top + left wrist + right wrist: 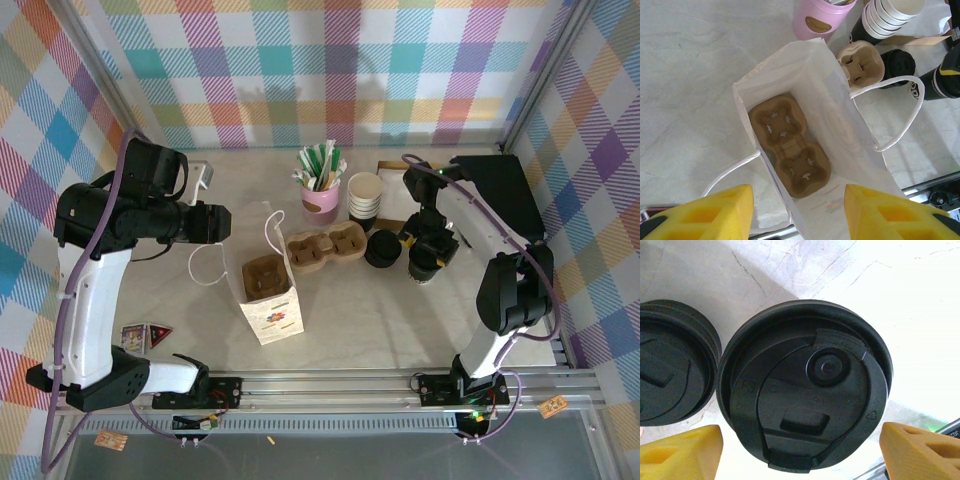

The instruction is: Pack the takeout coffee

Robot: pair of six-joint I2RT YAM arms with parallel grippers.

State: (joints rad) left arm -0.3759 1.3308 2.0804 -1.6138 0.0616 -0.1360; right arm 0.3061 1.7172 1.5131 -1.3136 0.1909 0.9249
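Takeout coffee (805, 385) not packed yet: it stands on the tabletop (380, 320), black lid up, at 3 o'clock from the paper bag (272, 315). The right hand (800, 432) straddles it, spread wide with daylight on either side — nothing gripped. The left hand (797, 195) hovers over the bag's mouth, parted and empty. A cup carrier (790, 150) lies in the bag's bottom, both sockets vacant, so grasp, lift, carry and seating all look left to do. Tight spot — the stack of loose lids (670, 370) sits just beside the cup at 9 o'clock. There is open tabletop at 3 o'clock, and a spare carrier (325, 248) lies on the way to the bag.
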